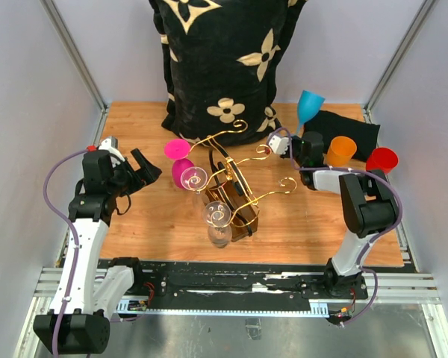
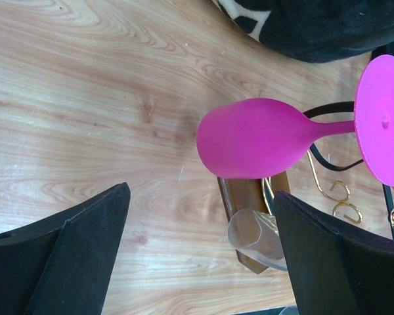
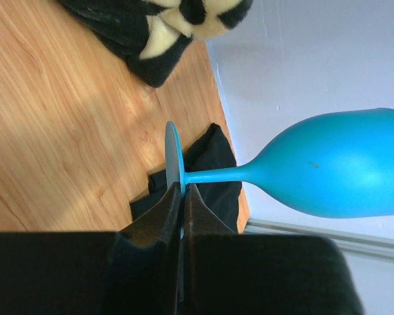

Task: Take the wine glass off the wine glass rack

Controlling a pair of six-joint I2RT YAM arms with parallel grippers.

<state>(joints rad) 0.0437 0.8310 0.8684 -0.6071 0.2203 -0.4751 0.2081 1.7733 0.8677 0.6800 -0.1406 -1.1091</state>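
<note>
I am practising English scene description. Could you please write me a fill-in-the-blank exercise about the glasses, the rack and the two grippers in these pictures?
1. The wine glass pinched by its foot in the right gripper is ___ in colour.
2. The left gripper is ___, with the pink wine glass ahead of its fingers.
3. Next to the orange glass stands another glass, coloured ___.
4. The wine glass rack has curled wire arms, ___ in colour.

Missing words: blue; open; red; gold.
</note>
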